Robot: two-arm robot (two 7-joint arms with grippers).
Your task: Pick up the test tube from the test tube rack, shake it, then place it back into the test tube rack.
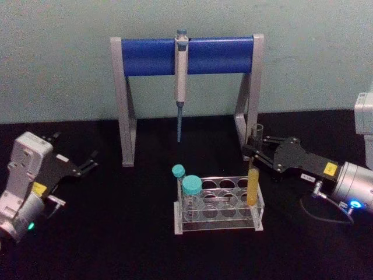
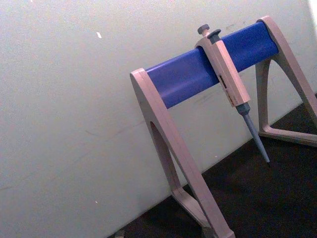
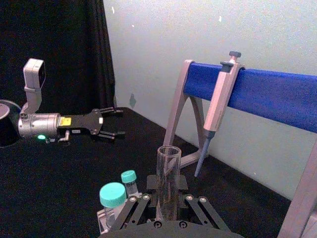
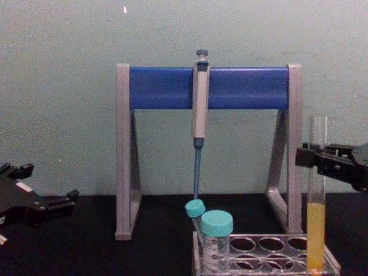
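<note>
We see the long clear glass tube of yellow liquid (image 1: 252, 188) being lowered into the end hole of the low clear plastic rack (image 1: 217, 224), the right gripper (image 1: 257, 153) with jaws pinched on its top part, the left gripper (image 1: 91, 163) far off with jaws apart, and we think a crooked push could tip the rack.

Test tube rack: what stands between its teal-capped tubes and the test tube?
Head view: only empty holes of the test tube rack lie between the teal-capped tubes and the test tube.

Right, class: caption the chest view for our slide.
Right tool grips the test tube being lowered into the test tube rack; left tool sits open.
</note>
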